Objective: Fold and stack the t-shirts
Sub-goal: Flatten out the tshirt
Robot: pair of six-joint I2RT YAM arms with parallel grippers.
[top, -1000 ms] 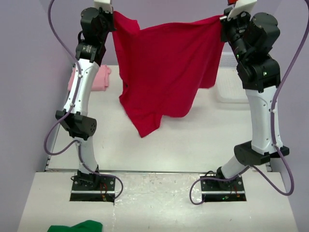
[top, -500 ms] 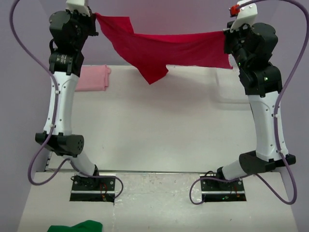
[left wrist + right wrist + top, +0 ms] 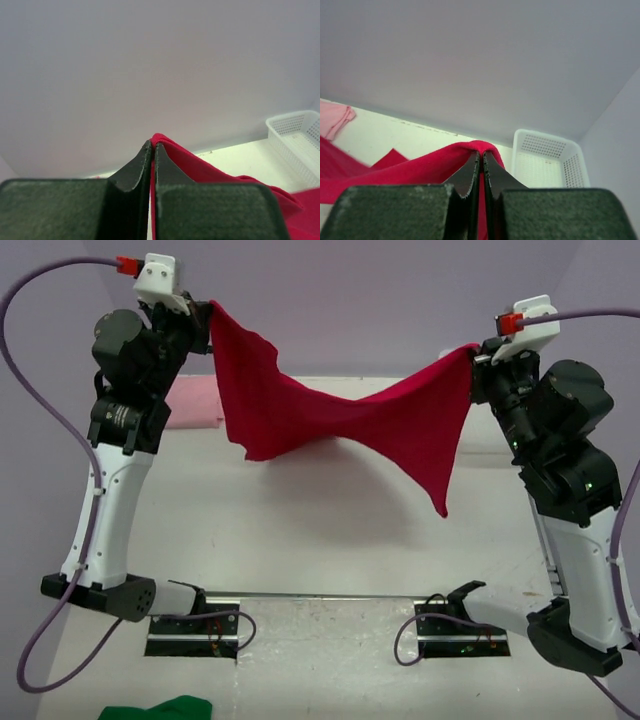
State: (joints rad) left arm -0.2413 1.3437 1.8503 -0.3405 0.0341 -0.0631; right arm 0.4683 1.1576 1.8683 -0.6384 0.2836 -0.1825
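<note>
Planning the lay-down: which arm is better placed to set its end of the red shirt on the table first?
Probably the right. The right claw, shut on the red t-shirt like the left claw, sits lower in the top view, and the cloth's longest tail hangs beneath it.

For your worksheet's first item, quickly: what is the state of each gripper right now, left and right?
Left gripper: closed, pinching an edge of the red t-shirt.
Right gripper: closed, pinching the same red t-shirt.
</note>
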